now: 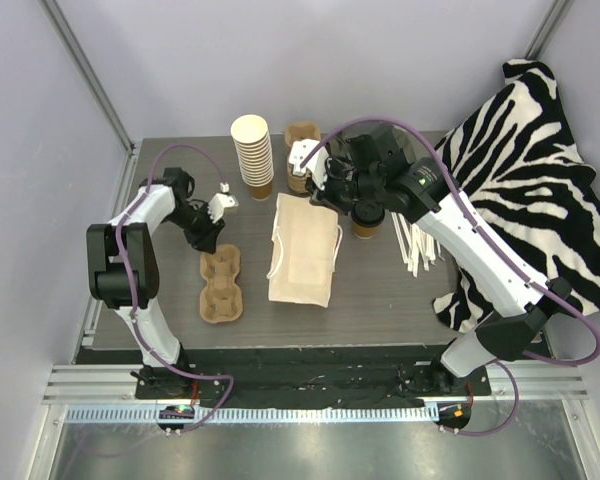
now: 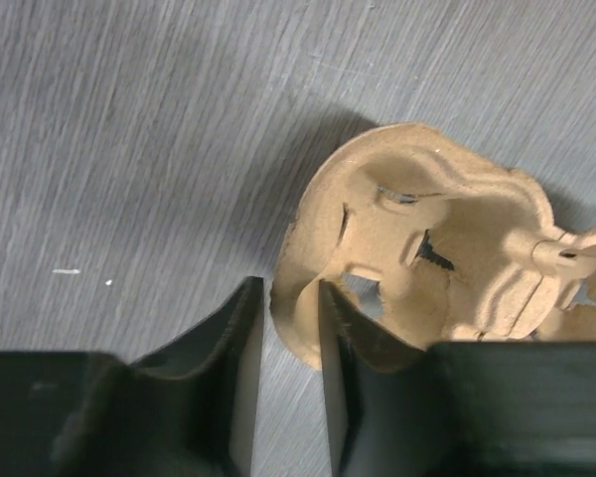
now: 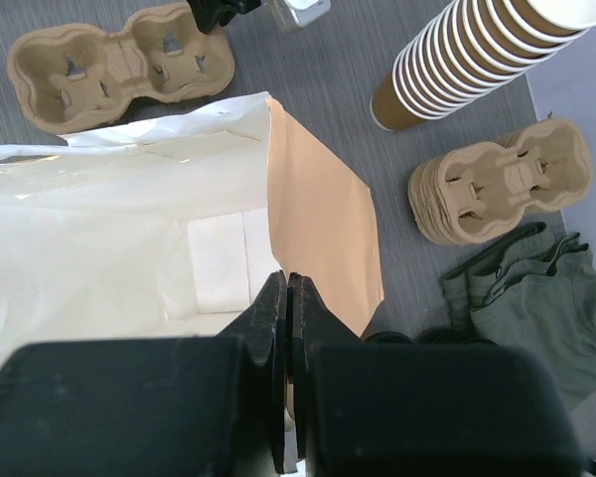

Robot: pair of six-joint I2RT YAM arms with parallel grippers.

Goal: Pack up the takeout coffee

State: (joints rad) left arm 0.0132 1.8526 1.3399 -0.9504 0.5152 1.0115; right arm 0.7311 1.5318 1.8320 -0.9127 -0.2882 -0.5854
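Note:
The takeout coffee point(image 1: 364, 225), a small brown cup with a black lid, stands right of the white paper bag point(image 1: 300, 255), partly under my right arm. The bag point(image 3: 99, 229) stands with its mouth open upward. My right gripper point(image 1: 332, 205) point(image 3: 288, 283) is shut on the bag's far rim, and a sliver of paper shows between the fingers. My left gripper point(image 1: 208, 243) point(image 2: 290, 298) is open, its jaws astride the end rim of the brown pulp cup carrier point(image 1: 223, 290) point(image 2: 437, 229). One finger is inside a cup hole, the other just outside.
A tall stack of lidless cups point(image 1: 253, 150) point(image 3: 467, 60) and a stack of carriers point(image 1: 302, 140) point(image 3: 502, 184) stand at the back. Grey-green folded cloth point(image 3: 536, 288) lies near them. White sticks point(image 1: 415, 240) lie right of the coffee, beside a zebra-print cloth point(image 1: 530, 180).

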